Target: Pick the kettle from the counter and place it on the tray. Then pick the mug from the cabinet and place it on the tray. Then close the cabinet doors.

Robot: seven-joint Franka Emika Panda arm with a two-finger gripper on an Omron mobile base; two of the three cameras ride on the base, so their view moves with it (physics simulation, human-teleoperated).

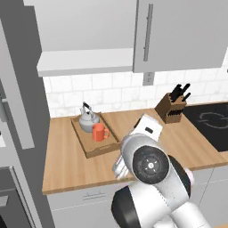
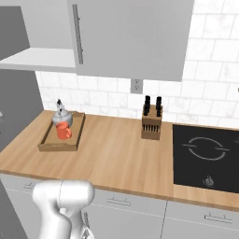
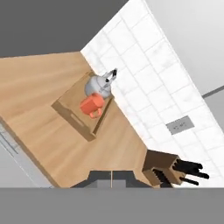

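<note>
Sitting together on the tray (image 1: 89,143), the kettle (image 1: 88,119) and mug (image 1: 99,132) look delivered; your remaining job is the cabinet doors (image 1: 178,35). The left base view shows the bare cabinet shelf (image 1: 84,62). The hand view looks down from a distance; gripper (image 3: 112,178) barely visible, can't tell if parted.

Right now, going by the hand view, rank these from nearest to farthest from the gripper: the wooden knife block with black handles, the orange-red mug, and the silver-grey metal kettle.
1. Wooden knife block: close beside the gripper, by the tiled wall.
2. Orange-red mug: on the brown wooden tray, on the gripper's side of the kettle.
3. Silver-grey kettle: just behind the mug, same tray.
</note>
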